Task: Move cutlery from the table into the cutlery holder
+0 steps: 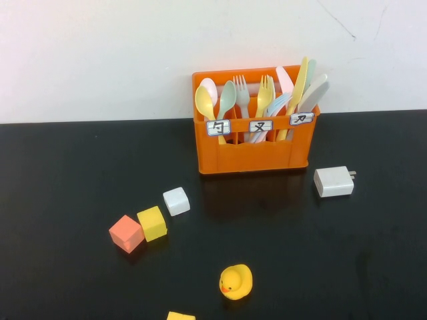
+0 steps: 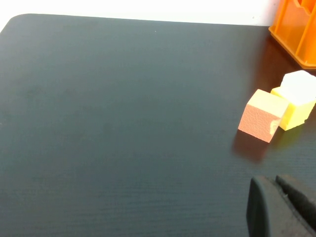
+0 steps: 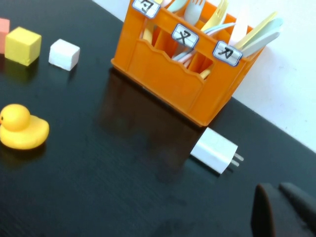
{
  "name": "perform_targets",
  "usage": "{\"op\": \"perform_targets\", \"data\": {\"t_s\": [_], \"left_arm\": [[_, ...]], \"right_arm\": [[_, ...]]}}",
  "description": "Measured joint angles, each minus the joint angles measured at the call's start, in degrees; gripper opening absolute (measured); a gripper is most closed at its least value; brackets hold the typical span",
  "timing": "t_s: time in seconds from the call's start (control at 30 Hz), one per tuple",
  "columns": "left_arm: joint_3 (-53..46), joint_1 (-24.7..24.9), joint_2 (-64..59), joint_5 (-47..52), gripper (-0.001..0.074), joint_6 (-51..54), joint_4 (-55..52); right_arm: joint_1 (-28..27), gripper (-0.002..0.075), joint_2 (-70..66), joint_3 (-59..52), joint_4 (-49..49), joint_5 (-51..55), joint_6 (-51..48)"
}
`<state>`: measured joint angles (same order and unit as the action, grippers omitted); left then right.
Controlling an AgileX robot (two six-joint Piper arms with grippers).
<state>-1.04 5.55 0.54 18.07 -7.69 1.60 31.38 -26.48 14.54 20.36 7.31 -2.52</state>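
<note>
While the glossy black table [image 1: 67,200] carries only clutter, the orange cutlery holder [image 1: 253,150] stands at its far edge, cutlery [image 1: 270,100] upright in all three compartments. Left gripper [image 2: 281,210] hangs above bare surface near the cubes [image 2: 274,113], fingers closed, empty. Right gripper [image 3: 284,212], likewise closed, sits near the white charger [image 3: 215,150].
</note>
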Motion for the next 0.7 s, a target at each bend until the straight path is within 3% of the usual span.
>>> {"op": "perform_targets", "data": {"t_s": [0.1,0.3,0.57,0.7], "left_arm": [[0.0,0.0,0.0,0.0,-0.0001,0.0,0.0],[0.0,0.0,0.0,0.0,-0.0001,0.0,0.0],[0.0,0.0,0.0,0.0,-0.0001,-0.1,0.0],[0.0,0.0,0.0,0.0,-0.0001,-0.2,0.0]], "right_arm": [[-2.6,-0.0002,2.1,0.0,0.2,0.1,-0.1],[-14.5,-0.0002,7.3,-3.0,-1.2,0.0,-0.1],[-31.4,-0.0002,17.5,-14.2,-6.2,-10.7,0.0],[-35.5,-0.0002,21.5,-16.0,-6.6,-12.0,0.1]]}}
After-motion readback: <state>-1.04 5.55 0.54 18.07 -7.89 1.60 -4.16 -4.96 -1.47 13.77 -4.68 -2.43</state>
